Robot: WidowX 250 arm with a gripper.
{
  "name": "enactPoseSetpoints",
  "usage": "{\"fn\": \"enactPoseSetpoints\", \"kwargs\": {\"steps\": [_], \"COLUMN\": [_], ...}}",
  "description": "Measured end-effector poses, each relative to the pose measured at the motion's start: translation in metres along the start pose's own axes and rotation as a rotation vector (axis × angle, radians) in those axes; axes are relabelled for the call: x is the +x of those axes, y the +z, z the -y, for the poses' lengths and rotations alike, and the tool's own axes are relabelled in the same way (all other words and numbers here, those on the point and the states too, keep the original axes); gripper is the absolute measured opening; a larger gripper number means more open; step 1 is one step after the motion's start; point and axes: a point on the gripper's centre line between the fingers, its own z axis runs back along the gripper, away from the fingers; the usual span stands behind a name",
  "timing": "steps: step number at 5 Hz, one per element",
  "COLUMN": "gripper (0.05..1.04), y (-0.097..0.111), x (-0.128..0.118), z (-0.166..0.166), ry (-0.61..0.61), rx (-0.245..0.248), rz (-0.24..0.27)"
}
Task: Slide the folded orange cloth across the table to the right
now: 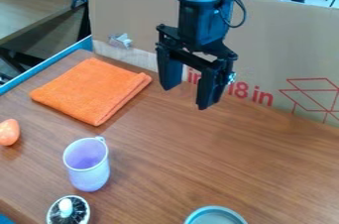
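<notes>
The black gripper (189,98) hangs above the back middle of the wooden table, its two fingers spread apart with nothing between them. Left of it, a folded orange cloth (91,90) lies flat on the table. A pale purple cup (89,171) with a small handle stands at the lower left. Near the left edge sits an orange egg-shaped object (9,132). Below the cup is a round dark object with a white knob (65,208), partly cut off by the bottom edge. A grey-blue round dish (215,215) shows at the bottom, also cut off.
A cardboard panel (285,54) stands along the table's back edge, behind the gripper. A blue strip (39,71) borders the table at the left. Another table (33,5) is at the upper left, beyond that border.
</notes>
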Motion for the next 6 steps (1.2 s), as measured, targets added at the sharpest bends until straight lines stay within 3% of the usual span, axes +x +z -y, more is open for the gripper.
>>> {"fn": "enactPoseSetpoints", "kwargs": {"steps": [1, 3, 5, 6], "gripper": [1.001, 1.001, 1.001, 1.001], "y": [-0.008, 0.011, -0.024, -0.030], "x": [-0.001, -0.011, -0.015, -0.019], "z": [0.000, -0.090, -0.179, -0.210], "ry": [0.000, 0.139, 0.234, 0.281], "rx": [-0.002, 0.017, -0.018, -0.009], "rz": [-0.028, -0.025, -0.199, -0.230]}}
